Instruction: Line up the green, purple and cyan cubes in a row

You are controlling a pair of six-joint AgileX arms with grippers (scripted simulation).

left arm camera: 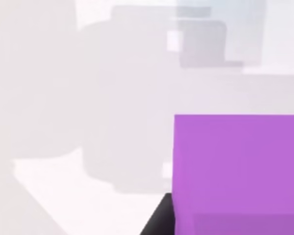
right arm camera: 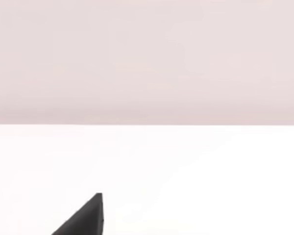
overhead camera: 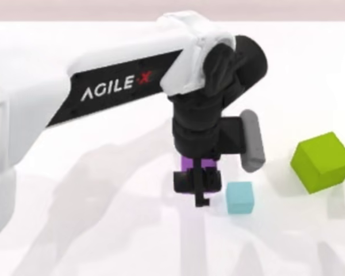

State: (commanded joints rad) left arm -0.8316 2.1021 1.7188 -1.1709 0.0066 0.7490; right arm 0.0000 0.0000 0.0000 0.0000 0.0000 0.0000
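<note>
The left gripper (overhead camera: 198,179) reaches down near the middle of the white surface (overhead camera: 103,230), its dark fingers closed against the purple cube (overhead camera: 191,164), which shows only as a violet strip between the wrist housing and the fingers in the top view. In the left wrist view the purple cube (left arm camera: 240,171) fills the near corner of the picture, a flat violet face with a sliver of one dark finger (left arm camera: 159,223) against its lower edge; whether the cube rests on the surface or is lifted just off it cannot be told. The left arm (overhead camera: 121,80), white with a black band bearing the AgileX lettering, stretches in from the top view's left side and bends down over this spot, hiding most of the cube from above. Just beside the gripper, toward the top view's right, sits the cyan cube (overhead camera: 240,197), close to the purple one but apart from it, with a narrow gap of surface between them. Farther to the right, well apart from the cyan cube and slightly farther back, the green cube (overhead camera: 322,161) stands turned at an angle to the other two. The right arm does not appear in the top view; its wrist view shows bare surface, a pale back wall (right arm camera: 147,58), and one dark fingertip (right arm camera: 85,220) of the right gripper at the edge, too little to tell how far it is open.
</note>
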